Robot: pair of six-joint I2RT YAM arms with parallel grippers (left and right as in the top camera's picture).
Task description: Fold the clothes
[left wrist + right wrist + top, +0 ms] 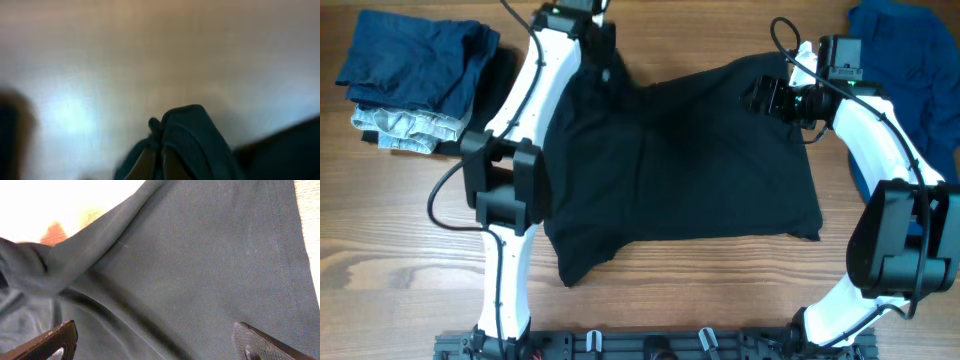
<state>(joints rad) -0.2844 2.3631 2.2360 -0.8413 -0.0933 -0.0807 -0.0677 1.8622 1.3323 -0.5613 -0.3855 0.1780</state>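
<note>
— At the far left of the wooden table (380,250), what lies there?

— A folded stack of clothes (415,80), dark blue on top, with a pale patterned piece beneath.

— And to its right?

— The left arm (515,120) reaches toward the table's far edge. The left gripper (161,161) has its fingers pressed together, pinching a raised fold of the black garment (690,170) at its far left corner. The garment is spread across the middle of the table, wrinkled and not yet folded.

— Further right?

— The right gripper (157,345) is over the garment's far right corner. Its fingers are wide apart, with cloth showing between them and nothing gripped. Beyond it, in the table's far right corner, lies a crumpled blue garment (910,70), well apart from the stack.
</note>
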